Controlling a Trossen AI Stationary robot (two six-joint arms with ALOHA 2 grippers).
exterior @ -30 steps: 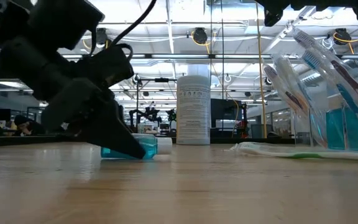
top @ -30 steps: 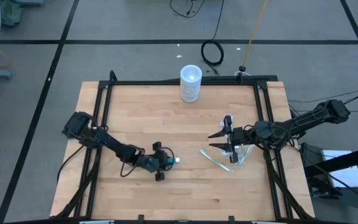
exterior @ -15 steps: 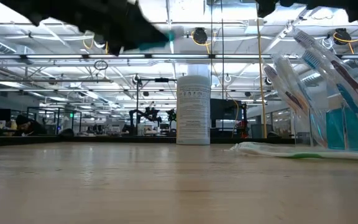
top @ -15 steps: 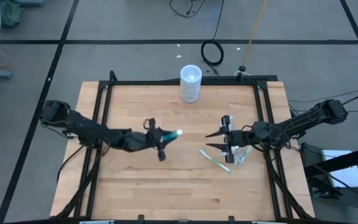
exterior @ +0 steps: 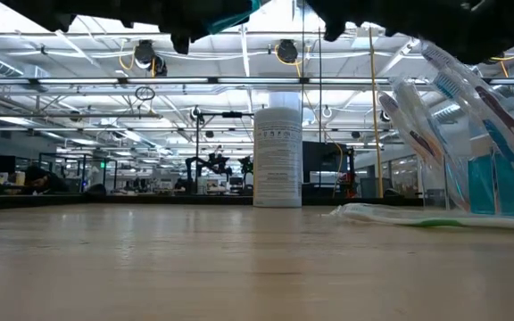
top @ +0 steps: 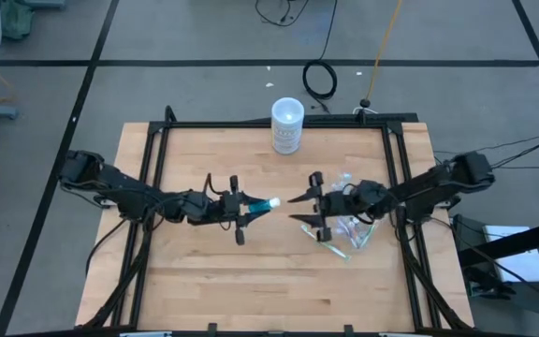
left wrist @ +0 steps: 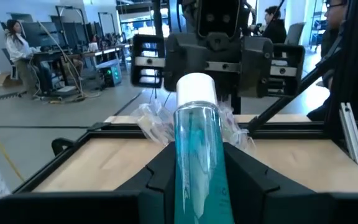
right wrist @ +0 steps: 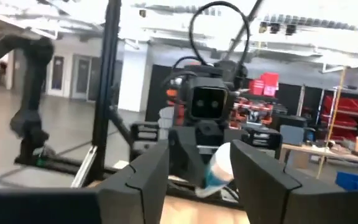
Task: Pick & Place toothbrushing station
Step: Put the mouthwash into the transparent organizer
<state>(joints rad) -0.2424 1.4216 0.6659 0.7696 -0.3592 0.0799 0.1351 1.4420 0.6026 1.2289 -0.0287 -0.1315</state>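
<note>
Left hand (top: pixel 241 208) has lifted the tube (top: pixel 264 203) off the desk (top: pixel 204 281), still clamped on it, cap toward 3 o'clock. Right hand (top: pixel 305 209) has swung in, fingers apart, facing it; handover looks next. Cup (top: pixel 356 227) sits at its 3 o'clock.

Two dark, near-black jointed arms are mounted at opposite sides of the table; each is built of slim tubular links joined by bulkier rounded joint housings; black cables are looped along the links and trail off beyond the table edges. The left gripper (top: pixel 251 208) and the right gripper (top: pixel 308 208) are each fitted with two matt black, wedge-shaped fingers tapering to narrow tips. In the left wrist view, the opposite wrist is seen as a blocky dark housing carrying a rectangular camera module with two small lenses, flanked by black open brackets crossed by silvery metal bars.
</note>
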